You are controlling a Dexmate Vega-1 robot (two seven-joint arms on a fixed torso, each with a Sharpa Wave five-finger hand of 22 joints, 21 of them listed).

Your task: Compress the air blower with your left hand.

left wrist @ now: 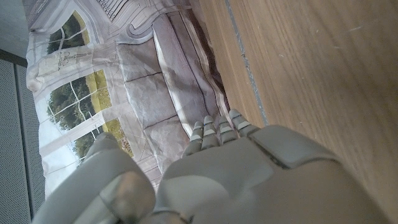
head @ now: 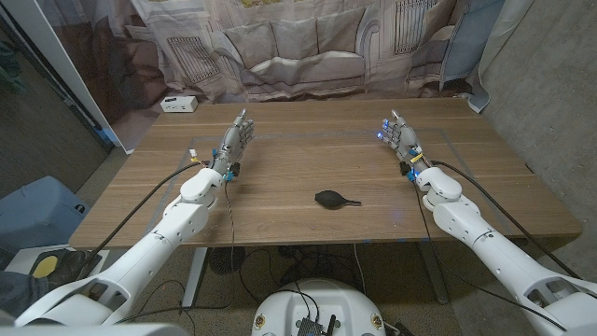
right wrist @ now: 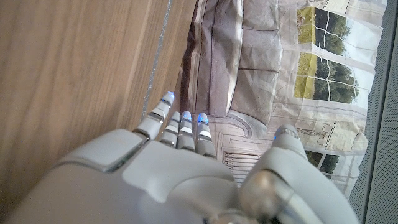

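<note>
At ten o'clock the left hand (head: 235,140) waits empty, fingers extended. The small black rubber air blower (head: 333,198) lies near six o'clock, untouched. Right hand (head: 399,133), two o'clock, likewise empty. Reaching comes next.

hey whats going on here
Nothing is being handled yet. A small black air blower lies on the wooden table, near its front edge. The robot's left hand and right hand are both open, fingers extended, toward the far side, well apart from the blower.
</note>
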